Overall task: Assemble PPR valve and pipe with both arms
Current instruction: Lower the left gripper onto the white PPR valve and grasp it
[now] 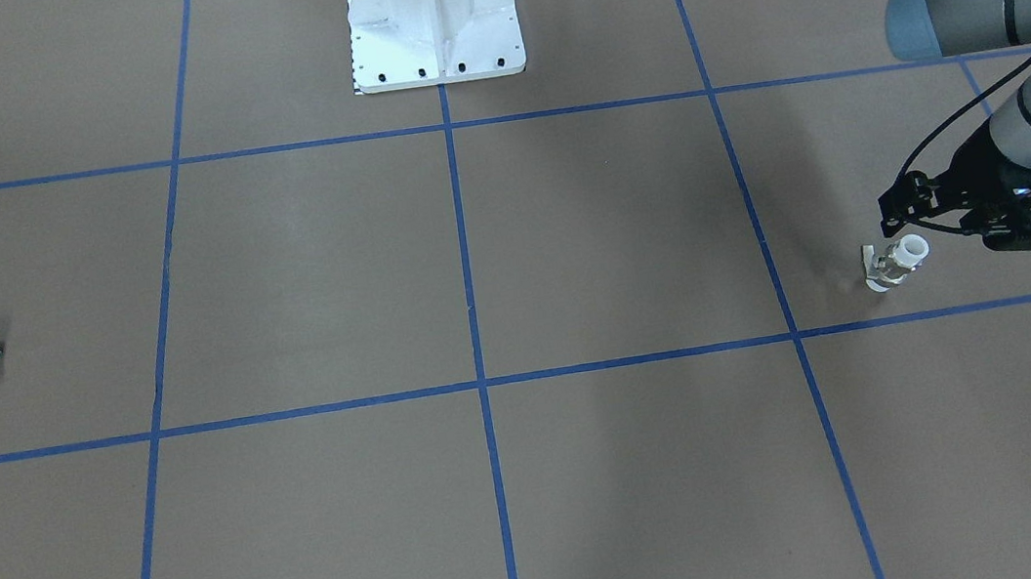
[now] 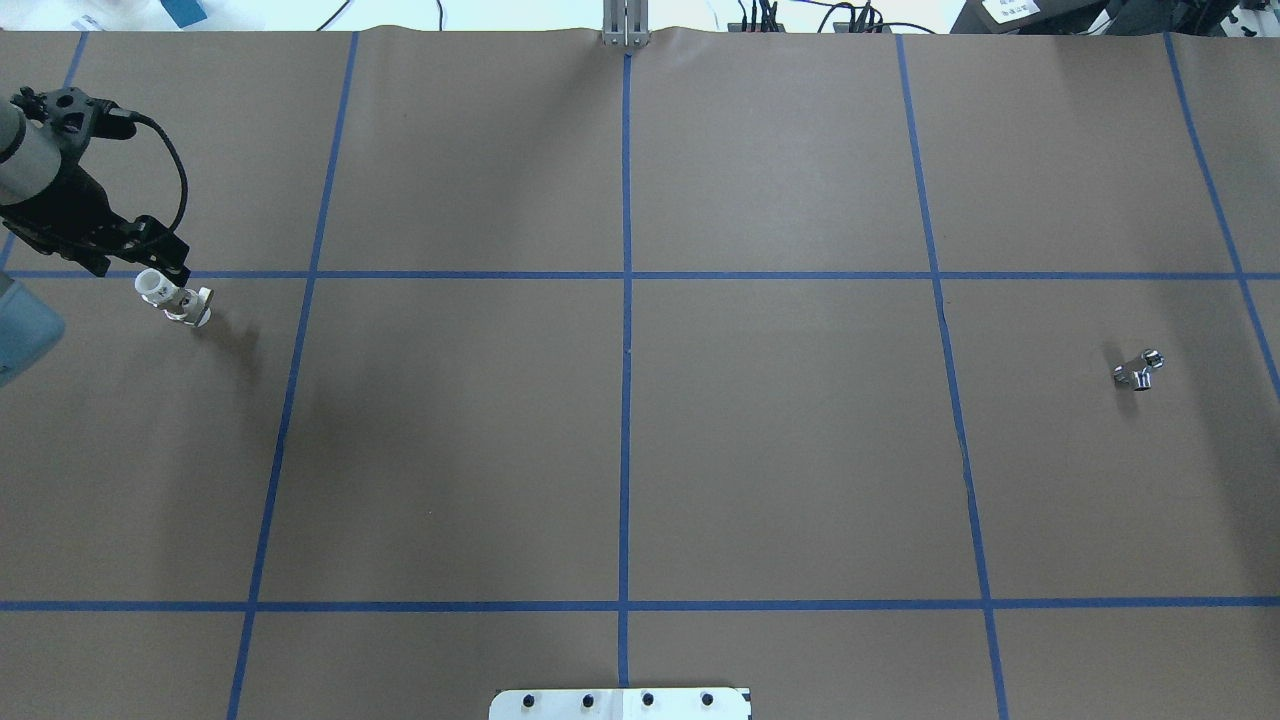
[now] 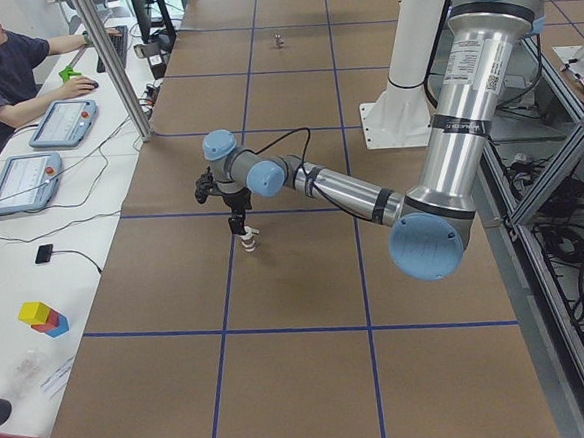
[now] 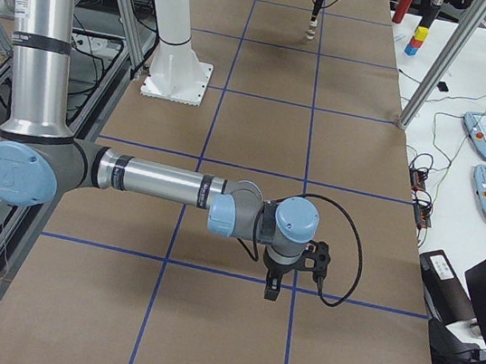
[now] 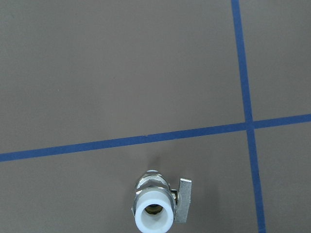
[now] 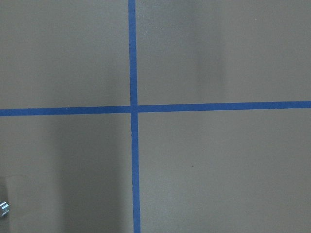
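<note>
Valve [image 5: 154, 213] sits closest, right under the L wrist cam at the bottom of its view. Its white ring end faces the lens and the small handle sticks off to one side. So the L gripper [image 2: 165, 260] is lined up nearly along the fitting's axis, prob. because the ring is the easiest bit to pinch and that leaves the metal end free for mating. In the overhead & front views the fingertips are at or just above the ring, valve upright w/ ring uppermost. The jaws are apart, not closed on it, and the valve rests on the tabletop [image 2: 760, 430]. It's close to the tabletop's L end, near a blue tape line [image 5: 146, 138]. Pipe [image 2: 1139, 370] lies loose near the opposite R end, well apart from the valve. Each part is on its own arm's side, so no reaching across. R gripper [image 4: 272, 289] shows only in the R side view, low over the tabletop; jaw state can't be told. R wrist cam catches just a metal sliver at its bottom-left edge, prob. the pipe, so that gripper isn't centred over it yet. Looks like the pickup stage, joining not begun.
</note>
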Action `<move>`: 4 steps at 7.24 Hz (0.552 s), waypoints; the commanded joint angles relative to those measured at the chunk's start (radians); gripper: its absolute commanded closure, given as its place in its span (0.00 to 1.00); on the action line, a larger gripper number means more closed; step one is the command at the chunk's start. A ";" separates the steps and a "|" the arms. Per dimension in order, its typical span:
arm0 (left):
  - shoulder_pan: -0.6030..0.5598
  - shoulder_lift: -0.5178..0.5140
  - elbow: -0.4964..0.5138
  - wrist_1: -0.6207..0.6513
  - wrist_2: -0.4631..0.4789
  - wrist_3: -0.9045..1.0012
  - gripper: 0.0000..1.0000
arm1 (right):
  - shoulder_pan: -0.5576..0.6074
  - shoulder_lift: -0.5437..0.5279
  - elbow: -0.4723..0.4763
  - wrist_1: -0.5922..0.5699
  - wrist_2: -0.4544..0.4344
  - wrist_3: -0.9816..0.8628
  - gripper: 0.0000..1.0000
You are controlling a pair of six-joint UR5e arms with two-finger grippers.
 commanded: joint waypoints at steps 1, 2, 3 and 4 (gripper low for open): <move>0.015 -0.024 0.060 -0.019 0.040 0.001 0.00 | 0.000 0.000 0.000 0.001 0.010 -0.001 0.00; 0.015 -0.024 0.074 -0.027 0.040 0.002 0.01 | 0.000 0.000 0.000 0.001 0.010 -0.001 0.00; 0.015 -0.022 0.082 -0.029 0.040 0.004 0.01 | 0.000 0.000 0.000 0.001 0.016 -0.001 0.00; 0.016 -0.022 0.091 -0.030 0.040 0.002 0.01 | 0.000 0.000 0.000 0.001 0.016 -0.001 0.00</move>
